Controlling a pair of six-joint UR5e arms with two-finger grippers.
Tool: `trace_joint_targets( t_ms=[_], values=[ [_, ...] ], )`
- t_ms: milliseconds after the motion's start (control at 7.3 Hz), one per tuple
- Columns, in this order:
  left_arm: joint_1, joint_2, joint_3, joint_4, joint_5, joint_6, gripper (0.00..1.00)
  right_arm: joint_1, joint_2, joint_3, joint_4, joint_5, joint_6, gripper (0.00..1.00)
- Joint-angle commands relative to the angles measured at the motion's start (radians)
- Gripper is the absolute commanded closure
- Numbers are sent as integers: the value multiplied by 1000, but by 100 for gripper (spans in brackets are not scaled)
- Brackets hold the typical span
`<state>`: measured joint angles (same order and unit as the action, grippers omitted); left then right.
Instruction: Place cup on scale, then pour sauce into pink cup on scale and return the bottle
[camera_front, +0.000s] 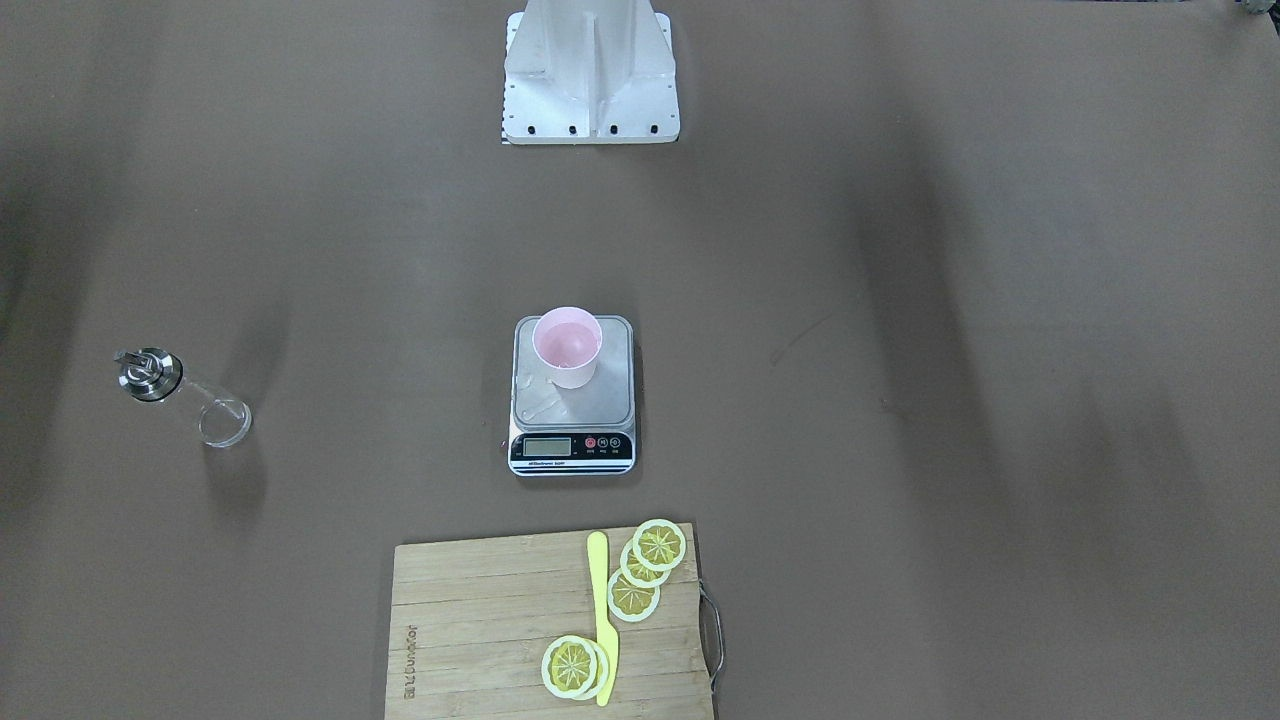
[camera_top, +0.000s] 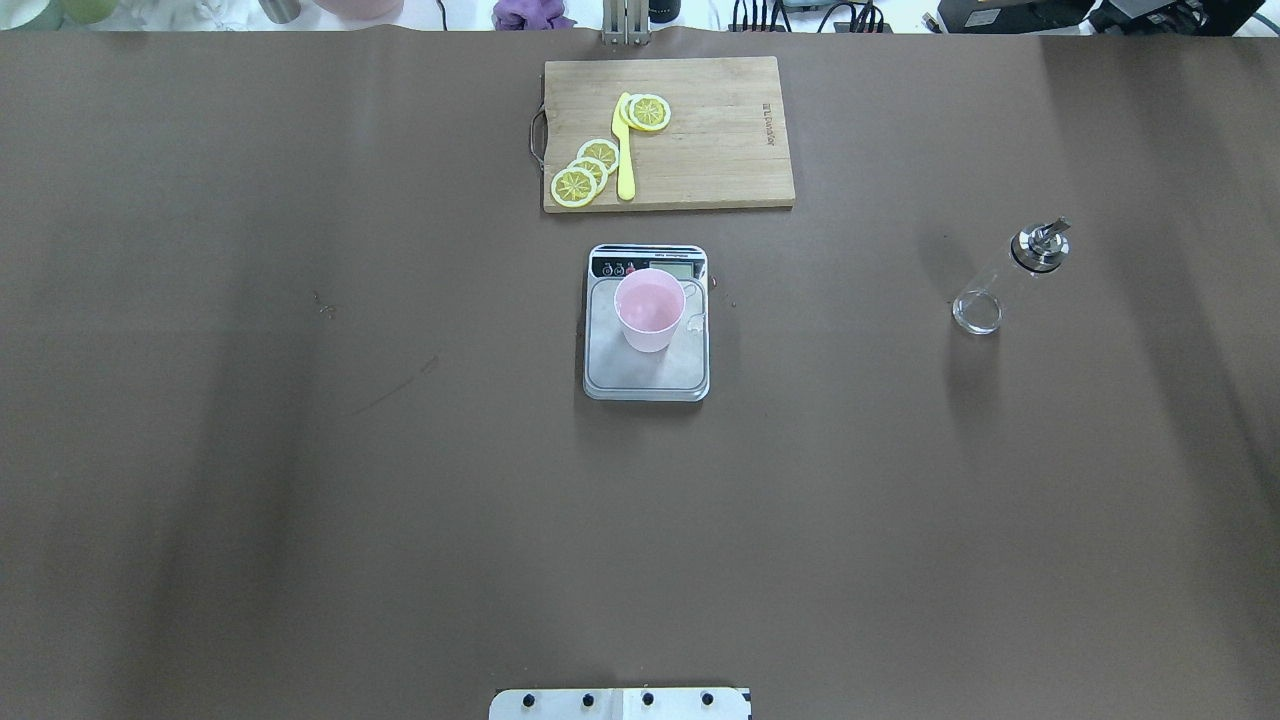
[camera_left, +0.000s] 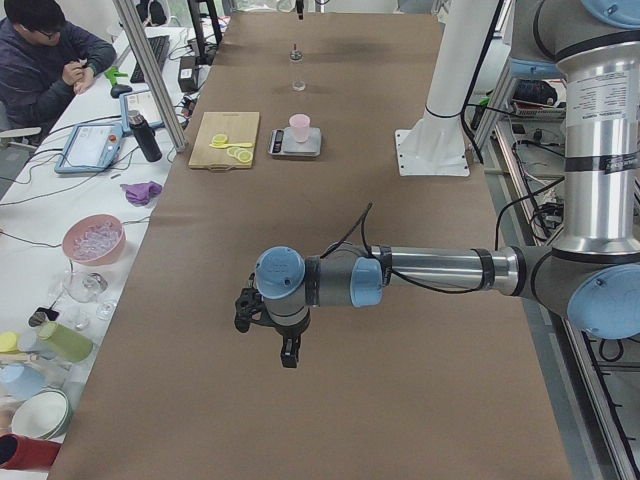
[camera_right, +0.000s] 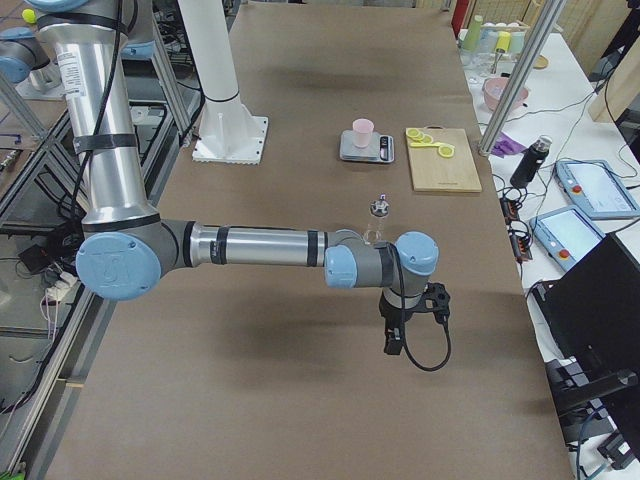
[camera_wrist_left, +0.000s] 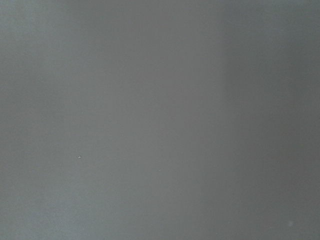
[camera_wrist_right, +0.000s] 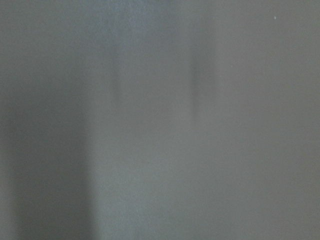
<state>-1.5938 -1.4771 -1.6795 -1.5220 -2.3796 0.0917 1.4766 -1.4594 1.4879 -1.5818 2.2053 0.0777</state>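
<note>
We've cup (camera_top: 650, 312) on scale (camera_top: 640, 375); pour's next, we reckon: right hand (camera_right: 393, 345) must fetch bottle (camera_top: 1000, 285), far right. Its grip & left hand (camera_left: 289, 355)'s: can't tell.

Arms outstretched level, left end effector (camera_left: 289, 352), right end effector (camera_right: 392, 341) hanging down

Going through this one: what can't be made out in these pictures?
Scale display: too small to read in the front and overhead views.
Cup contents: pale inside, sauce unclear.
Wrist views: featureless grey blur.
</note>
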Motion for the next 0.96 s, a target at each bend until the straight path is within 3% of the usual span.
trace_joint_targets(
  t_ms=[0,822],
  values=[
    [2,-3,9,0,5,-10,2,4,-61,63,-43,-9,-12,0],
    [5,-3,17,3,8,-1,2,33,-47,95,-43,-21,-3,0]
  ],
)
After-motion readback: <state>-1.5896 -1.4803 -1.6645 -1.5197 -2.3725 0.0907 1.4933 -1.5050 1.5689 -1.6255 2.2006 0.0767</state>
